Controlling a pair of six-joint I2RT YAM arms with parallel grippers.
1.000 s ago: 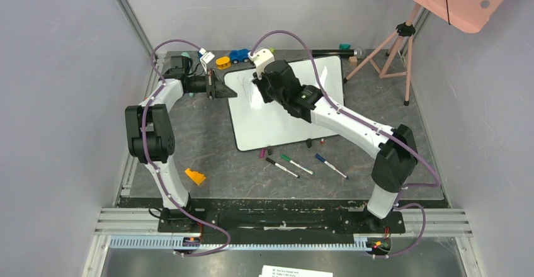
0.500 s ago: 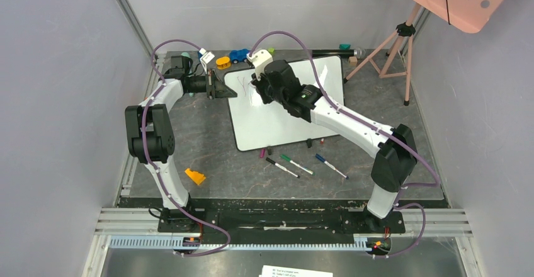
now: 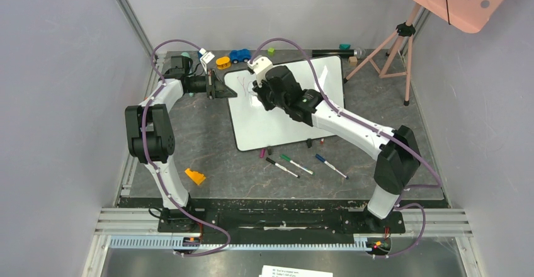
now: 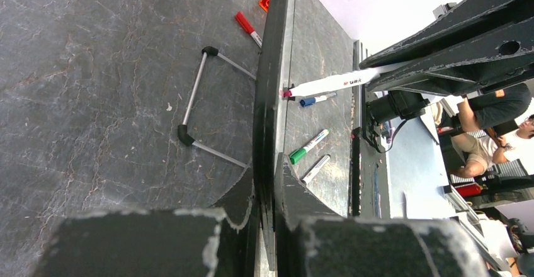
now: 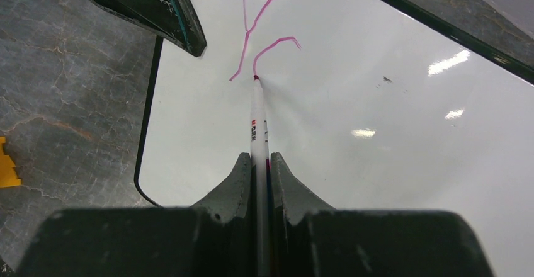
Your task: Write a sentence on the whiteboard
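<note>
The whiteboard [image 3: 277,129] is being clamped by the left claw [image 4: 265,171]; a marker [image 5: 258,116] is being gripped by the right claw [image 5: 257,161].

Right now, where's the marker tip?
Right wrist view: the marker, shut in the right pincer, has its tip on the whiteboard at the end of a pink stroke, near the left edge that the left pincer clamps.

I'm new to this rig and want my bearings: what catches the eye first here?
The whiteboard sits in the middle of the table. There the right gripper, shut on a marker, holds its tip at the end of pink strokes. The left gripper clamps the board's left edge.
</note>
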